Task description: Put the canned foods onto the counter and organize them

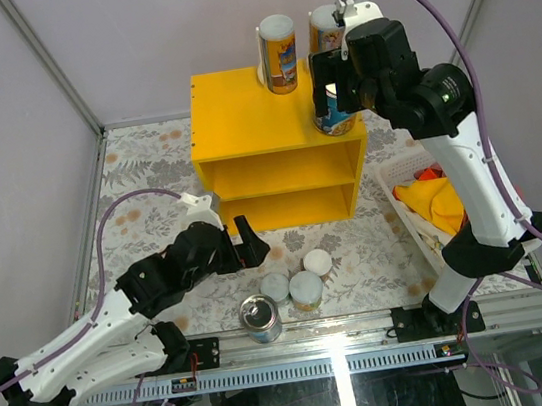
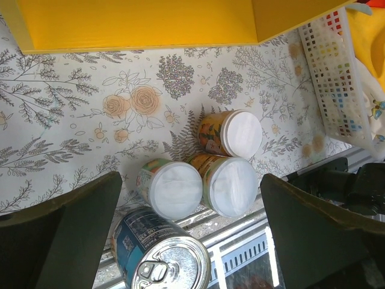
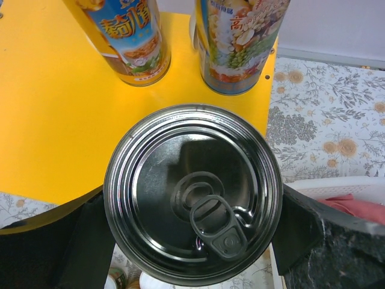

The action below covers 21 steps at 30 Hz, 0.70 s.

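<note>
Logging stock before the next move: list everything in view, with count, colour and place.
table: 1, floral cover
counter: 1, yellow, mid-table
tall cans: 2, colourful labels, far edge of counter top
wide tins: 2, blue; one in right gripper at counter top's right front corner, one at table's near edge
small cans: 3, white lids, beside that tin
basket: 1, white, holding yellow cloth, right of counter
left gripper: black, open, over table left of small cans
right gripper: black, shut on a wide tin
</note>
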Each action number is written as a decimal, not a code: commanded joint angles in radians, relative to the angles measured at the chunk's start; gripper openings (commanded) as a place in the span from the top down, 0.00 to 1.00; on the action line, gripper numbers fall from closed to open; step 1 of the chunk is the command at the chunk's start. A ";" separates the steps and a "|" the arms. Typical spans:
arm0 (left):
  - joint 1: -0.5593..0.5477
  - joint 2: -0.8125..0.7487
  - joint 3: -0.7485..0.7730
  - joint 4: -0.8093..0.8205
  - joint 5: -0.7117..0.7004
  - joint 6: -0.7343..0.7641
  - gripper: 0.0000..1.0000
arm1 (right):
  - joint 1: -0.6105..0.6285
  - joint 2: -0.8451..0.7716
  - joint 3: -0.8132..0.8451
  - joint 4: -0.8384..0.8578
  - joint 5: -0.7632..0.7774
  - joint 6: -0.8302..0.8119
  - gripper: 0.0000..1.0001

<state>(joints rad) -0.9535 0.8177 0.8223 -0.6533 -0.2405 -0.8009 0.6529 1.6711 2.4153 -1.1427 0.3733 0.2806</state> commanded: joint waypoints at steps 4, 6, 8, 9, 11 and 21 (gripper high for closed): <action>0.022 0.015 -0.005 0.069 0.032 0.039 0.00 | -0.041 -0.013 -0.050 0.166 -0.032 -0.044 0.60; 0.028 0.019 -0.006 0.073 0.039 0.042 0.00 | -0.049 -0.012 -0.058 0.180 -0.052 -0.050 0.58; 0.036 0.022 -0.006 0.076 0.045 0.045 0.00 | -0.054 0.009 -0.058 0.187 -0.065 -0.052 0.57; 0.039 0.024 -0.005 0.078 0.048 0.047 0.00 | -0.056 0.019 -0.057 0.186 -0.064 -0.051 0.56; 0.047 0.027 -0.002 0.080 0.053 0.052 0.00 | -0.058 0.028 -0.056 0.183 -0.055 -0.057 0.55; 0.082 0.040 -0.005 0.099 0.084 0.068 0.00 | -0.072 0.034 -0.094 0.198 -0.039 -0.081 0.48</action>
<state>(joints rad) -0.8864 0.8539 0.8219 -0.6186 -0.1867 -0.7643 0.5945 1.6978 2.3405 -0.9825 0.3470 0.2142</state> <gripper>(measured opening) 0.996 0.933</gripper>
